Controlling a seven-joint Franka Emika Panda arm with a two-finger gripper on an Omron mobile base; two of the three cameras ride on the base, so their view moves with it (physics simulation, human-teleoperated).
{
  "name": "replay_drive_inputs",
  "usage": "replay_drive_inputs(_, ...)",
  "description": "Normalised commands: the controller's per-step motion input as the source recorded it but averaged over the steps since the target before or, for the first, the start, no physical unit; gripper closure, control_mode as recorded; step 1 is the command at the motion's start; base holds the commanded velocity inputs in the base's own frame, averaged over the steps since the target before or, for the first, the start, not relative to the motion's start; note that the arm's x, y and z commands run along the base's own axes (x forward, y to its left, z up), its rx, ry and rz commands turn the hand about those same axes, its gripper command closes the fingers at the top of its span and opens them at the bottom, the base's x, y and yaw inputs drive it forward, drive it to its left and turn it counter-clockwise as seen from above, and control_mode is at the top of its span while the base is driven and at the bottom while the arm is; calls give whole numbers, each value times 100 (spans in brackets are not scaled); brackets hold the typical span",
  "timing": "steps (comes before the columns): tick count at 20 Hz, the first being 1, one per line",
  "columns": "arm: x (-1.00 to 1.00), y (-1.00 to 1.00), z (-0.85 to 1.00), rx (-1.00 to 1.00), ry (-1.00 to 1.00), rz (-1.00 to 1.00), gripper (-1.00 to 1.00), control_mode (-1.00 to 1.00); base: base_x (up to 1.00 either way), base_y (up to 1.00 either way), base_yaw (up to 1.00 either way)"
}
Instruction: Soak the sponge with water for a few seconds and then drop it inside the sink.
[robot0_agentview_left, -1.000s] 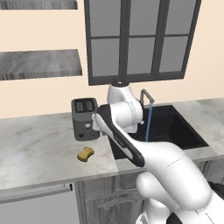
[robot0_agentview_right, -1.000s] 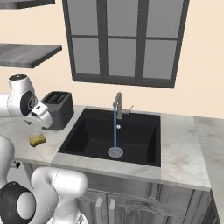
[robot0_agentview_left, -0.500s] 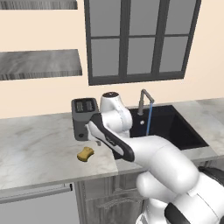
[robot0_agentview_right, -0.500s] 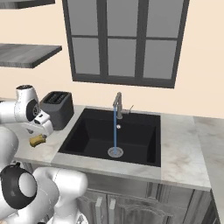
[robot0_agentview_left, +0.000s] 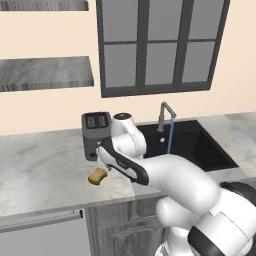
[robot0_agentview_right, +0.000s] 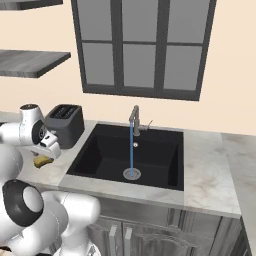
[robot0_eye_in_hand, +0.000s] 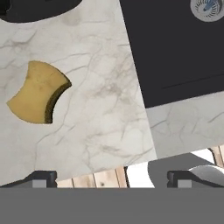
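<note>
Arm now lower over sponge (robot0_eye_in_hand: 37, 93), tool (robot0_eye_in_hand: 109, 177) spread, fingertips barely visible.

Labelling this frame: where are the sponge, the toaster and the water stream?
sponge (robot0_eye_in_hand: 37, 93), hand view, its yellow top face.
toaster (robot0_agentview_right: 65, 125), right base view, its front side.
water stream (robot0_agentview_right: 132, 150), right base view, its middle.

You see the sponge (robot0_agentview_left: 98, 176), yellow-orange with a pinched waist, lying flat on the marble desk (robot0_agentview_left: 40, 175) left of the sink (robot0_agentview_right: 150, 150), apart from its rim. The sink is a matte black basin; the water (robot0_agentview_right: 132, 150) runs as a thin blue stream from the faucet onto the round silver drain.
</note>
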Motion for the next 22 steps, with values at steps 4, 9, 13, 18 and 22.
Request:
replay_drive_inputs(4,33,23,-10,0,0,-2,-100,-100,0,0,0)
replay_drive_inputs(9,42,28,-9,0,0,-5,-100,-100,0,0,0)
replay_drive_inputs(13,35,27,-5,0,0,-5,-100,-100,0,0,0)
replay_drive_inputs(18,15,26,-10,0,0,-5,-100,-100,0,0,0)
replay_drive_inputs(22,5,25,-9,0,2,-6,-100,-100,0,0,0)
